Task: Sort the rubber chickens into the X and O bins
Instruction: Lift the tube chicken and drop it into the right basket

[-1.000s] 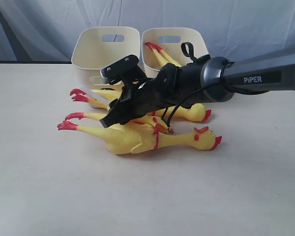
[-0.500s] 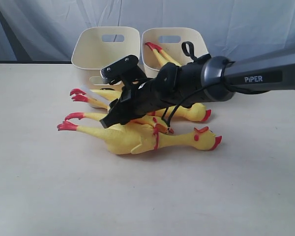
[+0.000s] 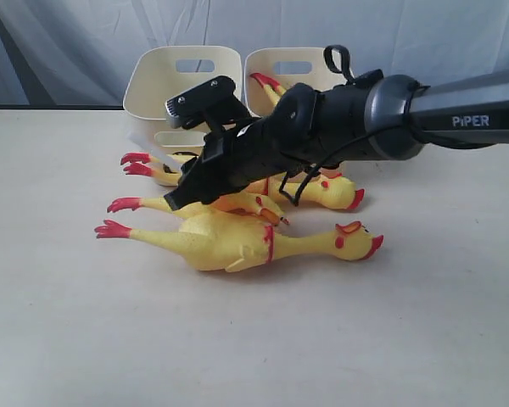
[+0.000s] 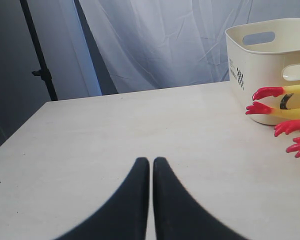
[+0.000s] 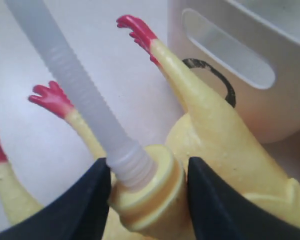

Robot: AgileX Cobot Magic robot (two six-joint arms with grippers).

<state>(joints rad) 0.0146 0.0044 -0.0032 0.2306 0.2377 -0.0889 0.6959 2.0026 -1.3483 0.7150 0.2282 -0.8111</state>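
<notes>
Black wrist housing (image 3: pixel 322 127), grey forearm lettered PiPER (image 3: pixel 467 110), looped black cable (image 3: pixel 335 59), black tapered fingers (image 4: pixel 125 210).

From my station the only whole word I can read is PiPER, in white letters on the grey forearm of the right arm (image 3: pixel 492 110), at the right of the scene. In the right wrist view a black ring — the O (image 5: pixel 224 77) — stands on the outer wall of a cream bin (image 5: pixel 250 115), just under its slot handle; a rubber chicken (image 5: pixel 210 125) leg covers part of it. In the left wrist view a small black hatched print (image 4: pixel 239 76) sits on the side wall of a bin (image 4: pixel 262 100), with finer print beside it — too small for me to read. I cannot tell whether it is the same bin.
</notes>
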